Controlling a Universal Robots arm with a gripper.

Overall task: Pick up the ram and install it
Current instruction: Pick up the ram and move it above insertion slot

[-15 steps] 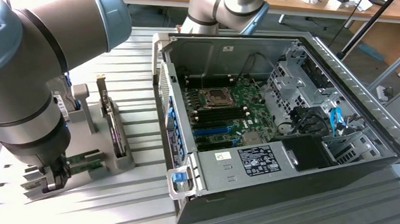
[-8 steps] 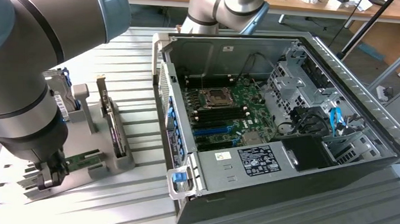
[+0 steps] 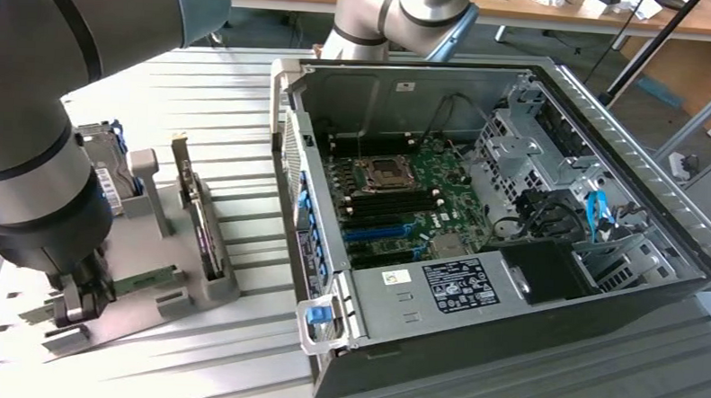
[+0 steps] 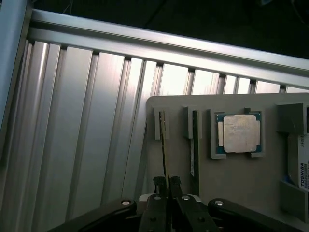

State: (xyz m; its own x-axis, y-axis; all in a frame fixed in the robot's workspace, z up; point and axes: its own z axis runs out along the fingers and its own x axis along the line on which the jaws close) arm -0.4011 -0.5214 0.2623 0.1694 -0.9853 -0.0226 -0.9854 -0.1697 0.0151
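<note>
The fingers (image 4: 175,186) are pressed together around the middle of the ram (image 4: 164,145), one on each face. The ram is held on its long edge above a narrow slot of a gray holder (image 4: 241,188). From the wrist it is seen edge-on, as a thin, dark line with a pale brownish rim, so its chips and green face cannot be made out. Its far end is above a small gray block at the head of the slot.

Just beside it, in the next slot, a second stick (image 4: 194,145) stands on edge and shows a strip of green. Further along the holder, a square silver processor (image 4: 239,133) lies flat in a framed pocket. A hard drive (image 4: 301,169) sits in the end bay, cut off by the picture's edge.

In the exterior view the arm's thick body covers the holder's near corner but not the fingers (image 3: 81,302). The ram has lifted from its slot. Behind them an upright card (image 3: 197,212) with a metal bracket stands in the holder.

The holder rests on a ribbed metal desk (image 4: 87,145). To the exterior view's right, the open computer case (image 3: 628,143) lies on its side. Inside it are a motherboard (image 3: 404,201), a power supply (image 3: 448,288) and loose cables.
</note>
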